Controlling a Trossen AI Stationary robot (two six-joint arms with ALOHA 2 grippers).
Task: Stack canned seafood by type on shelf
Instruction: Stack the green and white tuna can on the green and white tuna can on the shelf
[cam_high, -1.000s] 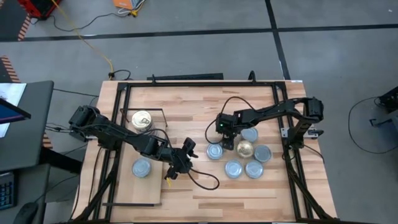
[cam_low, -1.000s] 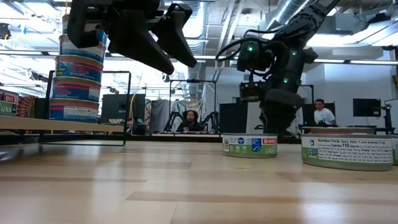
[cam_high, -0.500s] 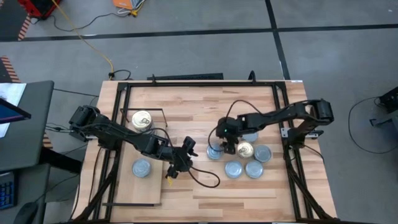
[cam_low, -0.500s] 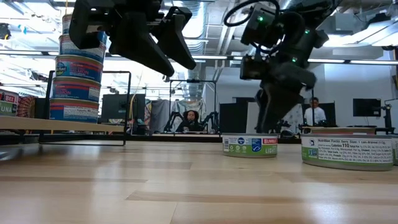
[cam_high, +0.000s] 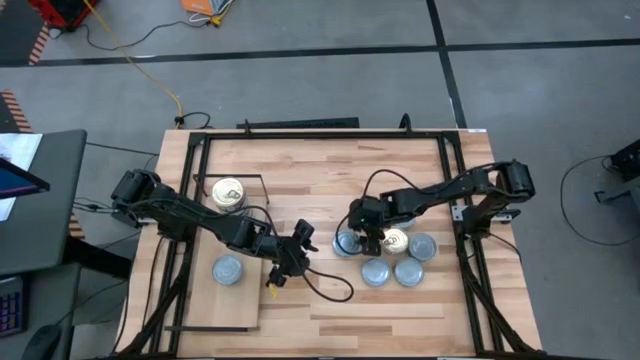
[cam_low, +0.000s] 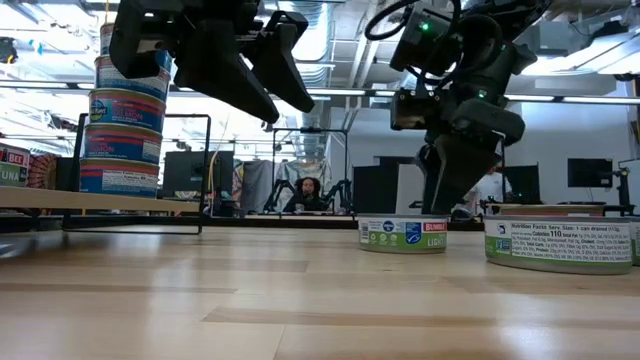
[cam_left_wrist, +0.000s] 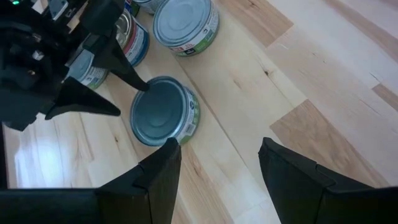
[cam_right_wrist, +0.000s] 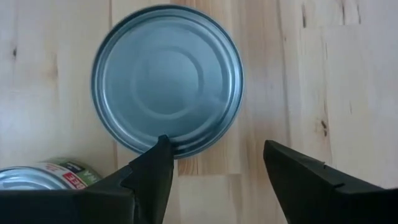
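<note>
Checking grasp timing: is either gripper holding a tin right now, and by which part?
Nothing is held. The right gripper hangs open above a blue-topped tin; the left gripper hovers open over the table.

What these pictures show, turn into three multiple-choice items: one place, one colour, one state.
1. The right gripper hangs: A over a blue-silver tin on the table; B over a gold tin; C beyond the table's edge.
2. The top tin inside the wire frame is: A red; B gold; C blue-silver.
3. The left gripper is: A shut on a tin; B open, empty; C shut on a cable.
Key: 1 A, tin lies below its fingers; 2 B, high view shows gold; 3 B, fingers apart, nothing between.
</note>
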